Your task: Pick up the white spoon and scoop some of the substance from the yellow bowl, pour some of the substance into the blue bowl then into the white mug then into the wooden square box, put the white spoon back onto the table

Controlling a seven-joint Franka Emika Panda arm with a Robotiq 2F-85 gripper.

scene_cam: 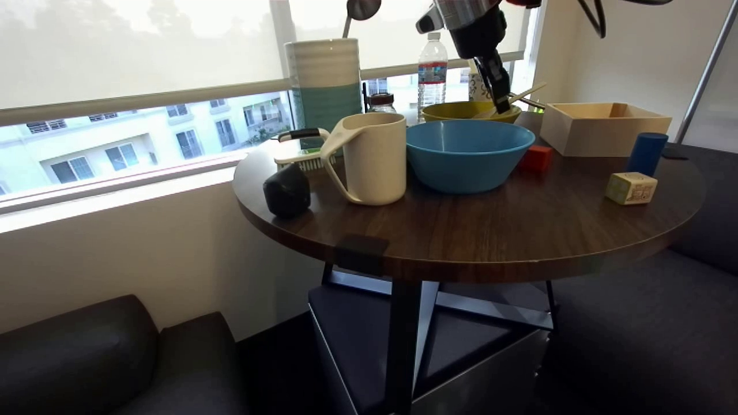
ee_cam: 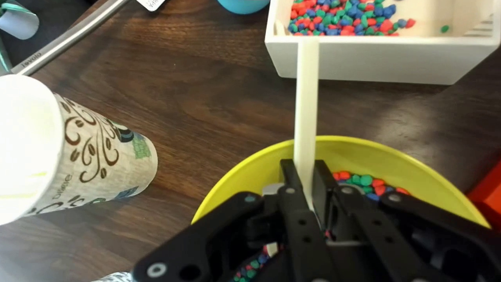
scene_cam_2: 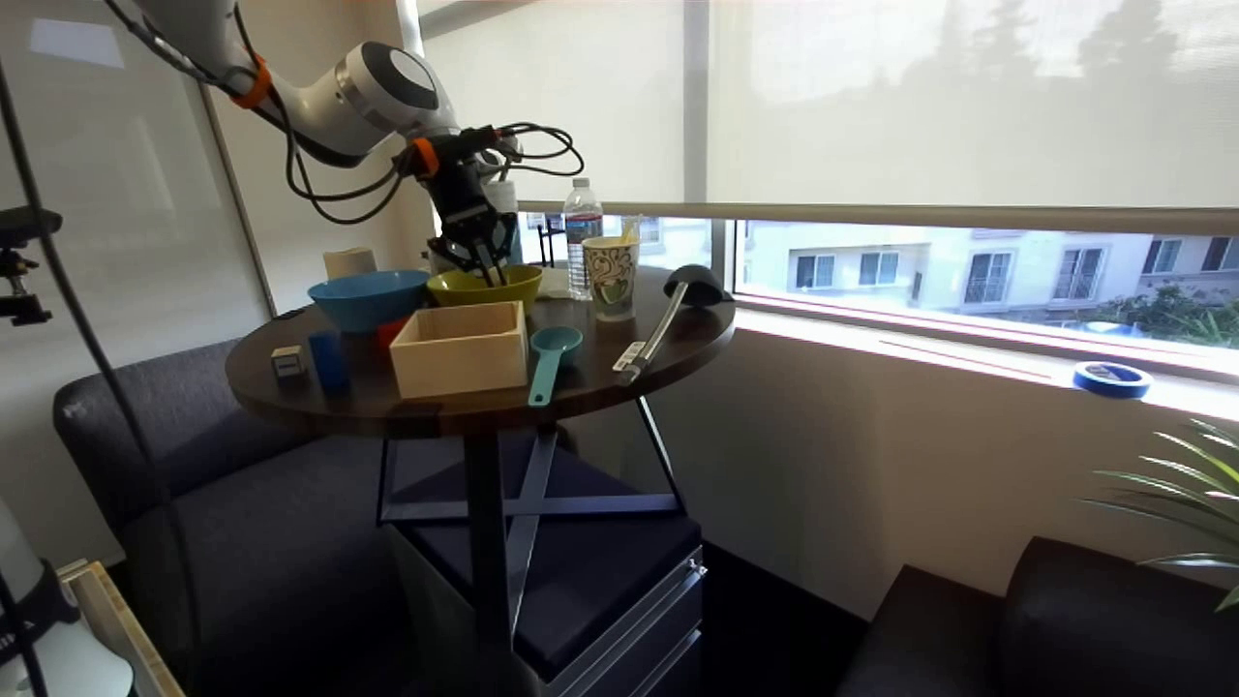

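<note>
My gripper is shut on the handle of the white spoon, over the yellow bowl. The spoon's bowl end is hidden by my fingers. Red, green and blue pebbles lie in the yellow bowl. The gripper also shows in both exterior views, tips down at the yellow bowl. The blue bowl stands beside it, and the white mug beside the blue bowl. The wooden square box holds similar pebbles and stands past the yellow bowl. All rest on the table.
A patterned paper cup and a water bottle stand near the yellow bowl. A teal scoop and a ladle lie by the box. A red block, blue cylinder and tall crock also stand there.
</note>
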